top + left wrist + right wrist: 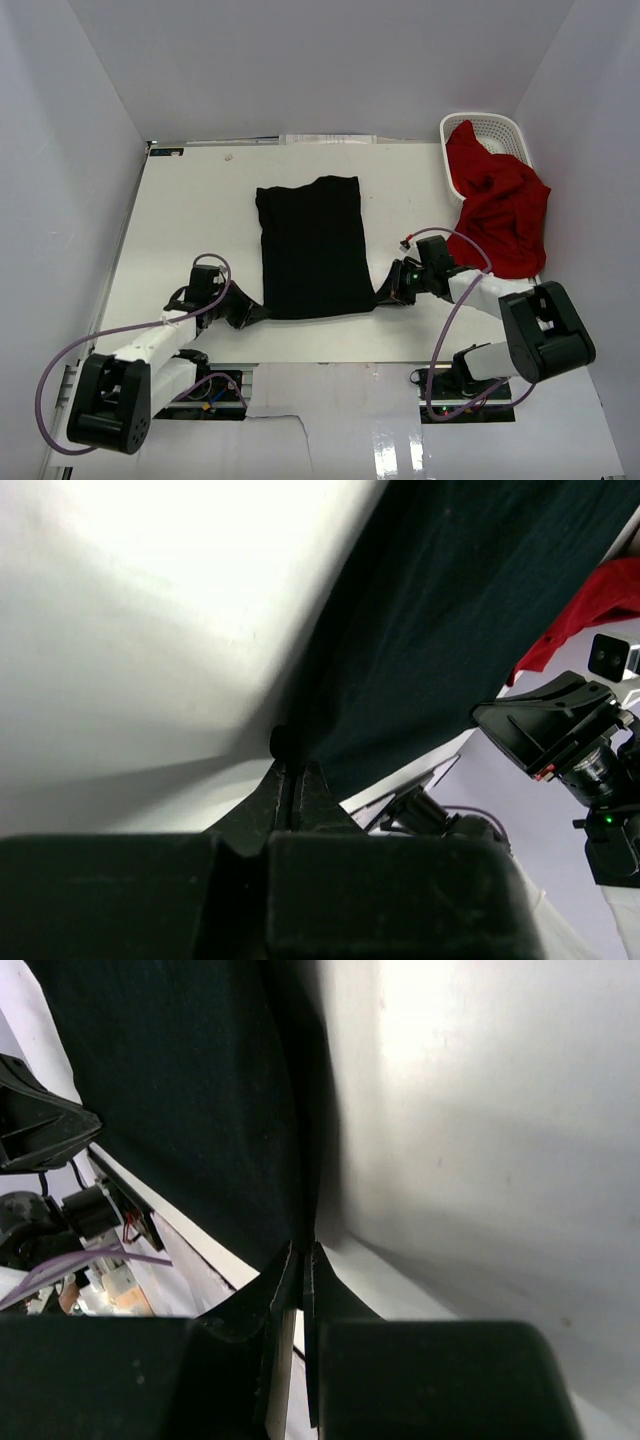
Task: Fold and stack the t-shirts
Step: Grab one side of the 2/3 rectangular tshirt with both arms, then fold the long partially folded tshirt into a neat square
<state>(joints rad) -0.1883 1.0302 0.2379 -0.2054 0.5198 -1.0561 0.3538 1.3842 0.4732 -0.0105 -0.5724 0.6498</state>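
The black t-shirt (312, 245) lies on the white table (190, 220), folded into a tall rectangle. My left gripper (252, 312) sits at its near-left corner, its jaws shut on the cloth's edge (283, 744). At the near-right corner my right gripper (383, 297) is likewise shut, the shirt's hem (300, 1200) running down into its fingertips. In both wrist views the black t-shirt (450, 630) (190, 1090) spreads away from the tips. The red t-shirt (500, 205) hangs crumpled out of the basket at the right, and a bit of it (590, 610) shows in the left wrist view.
A white lattice basket (495, 128) stands in the far right corner, partly under the red cloth. White walls close in the table on the left, back and right. The right arm's wrist (560, 730) shows across the shirt in the left wrist view.
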